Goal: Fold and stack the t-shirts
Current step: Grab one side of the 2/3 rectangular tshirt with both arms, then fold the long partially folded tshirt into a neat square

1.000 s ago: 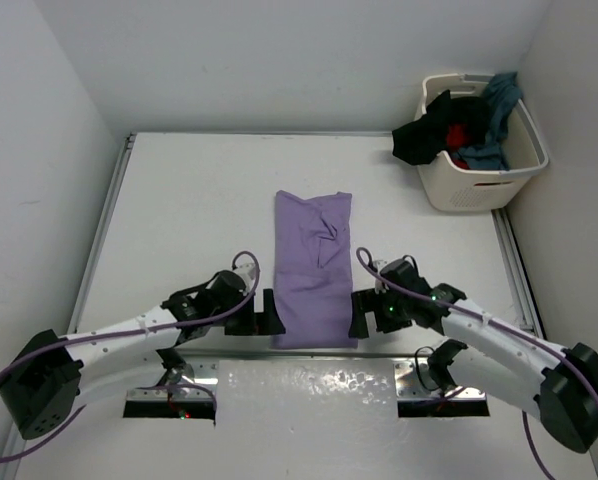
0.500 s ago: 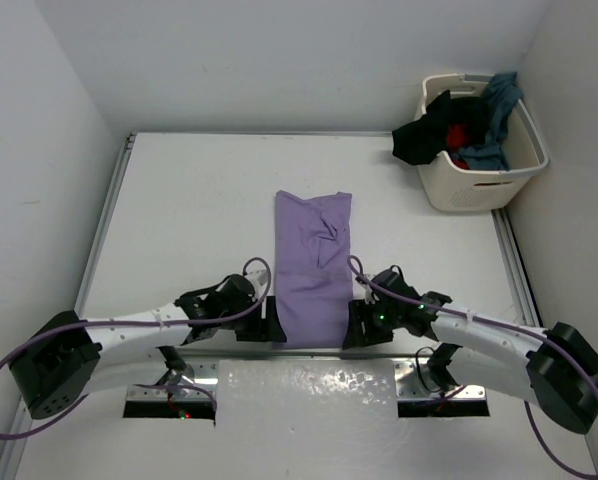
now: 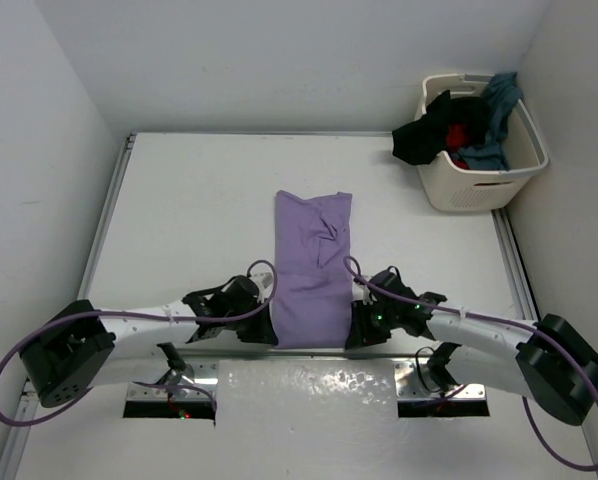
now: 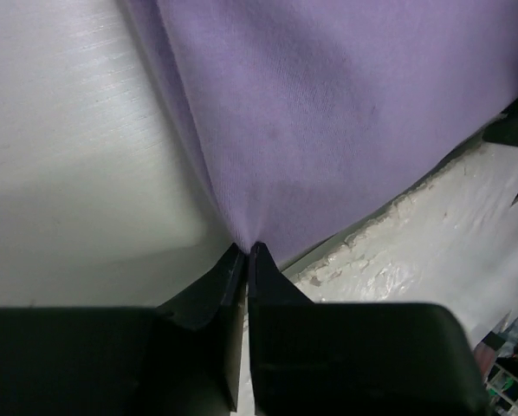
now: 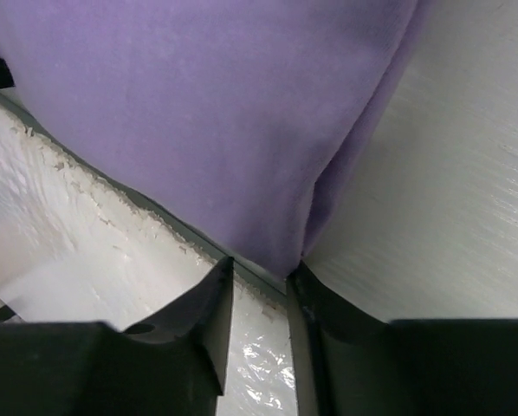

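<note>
A: Item: lavender t-shirt [image 3: 312, 262]. Location?
B: Flat, between left gripper [image 4: 247, 251] and right gripper [image 5: 261, 270], stretching ahead. Left: pinched tight on near corner. Right: jaws parted, other corner at their mouth, unclamped.

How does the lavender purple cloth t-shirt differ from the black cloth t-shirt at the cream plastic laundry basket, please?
The lavender purple cloth t-shirt lies flat on the white table, folded into a long strip; the black cloth t-shirt hangs crumpled over the rim of the cream plastic laundry basket. The left gripper and right gripper are at the lavender one's near corners; no gripper is near the black one. Both are plain cloth.
</note>
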Available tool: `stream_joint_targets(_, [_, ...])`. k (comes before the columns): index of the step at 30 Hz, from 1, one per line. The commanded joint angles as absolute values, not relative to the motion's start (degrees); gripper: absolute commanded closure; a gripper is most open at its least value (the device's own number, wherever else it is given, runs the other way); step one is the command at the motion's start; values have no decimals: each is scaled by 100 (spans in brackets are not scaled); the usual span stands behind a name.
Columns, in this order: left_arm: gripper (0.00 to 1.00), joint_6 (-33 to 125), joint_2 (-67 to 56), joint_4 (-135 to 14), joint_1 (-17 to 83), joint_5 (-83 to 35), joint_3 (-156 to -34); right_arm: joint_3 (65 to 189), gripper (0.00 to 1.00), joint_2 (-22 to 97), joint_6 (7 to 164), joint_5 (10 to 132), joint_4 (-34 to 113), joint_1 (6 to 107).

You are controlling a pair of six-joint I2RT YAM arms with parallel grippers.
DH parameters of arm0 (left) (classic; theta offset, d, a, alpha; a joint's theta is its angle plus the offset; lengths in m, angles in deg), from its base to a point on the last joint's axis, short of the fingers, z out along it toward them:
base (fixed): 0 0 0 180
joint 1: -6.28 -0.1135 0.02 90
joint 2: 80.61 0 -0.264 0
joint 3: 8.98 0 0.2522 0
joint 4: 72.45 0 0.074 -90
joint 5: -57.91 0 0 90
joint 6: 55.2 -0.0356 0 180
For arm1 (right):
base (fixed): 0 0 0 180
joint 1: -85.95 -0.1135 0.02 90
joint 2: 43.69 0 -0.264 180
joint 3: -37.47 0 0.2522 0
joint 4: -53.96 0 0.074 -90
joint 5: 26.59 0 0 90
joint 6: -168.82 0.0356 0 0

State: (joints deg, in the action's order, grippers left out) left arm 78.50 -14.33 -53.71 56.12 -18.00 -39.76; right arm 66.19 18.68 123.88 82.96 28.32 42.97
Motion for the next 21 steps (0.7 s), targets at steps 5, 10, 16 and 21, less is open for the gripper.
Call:
stream_joint_targets(5, [100,7663,-1573,-5534,5664,-1873,-4261,6836,88,1802,12154,7968,2895,4262])
stream_joint_targets(10, [100,7611,-2048,-5535,5664,-1785,-4453,7108,100,1468,11978,7669,2666,4253])
stream_joint_targets(16, [100,7558,-2102,-5245,5655,-1951,-4963,7539,100,1257,11723,7257,2500,4262])
stream_joint_targets(21, [100,7400,-1962,-4946,5375,-2312,-5551,8425,100,1388,11224,6643,2000,4271])
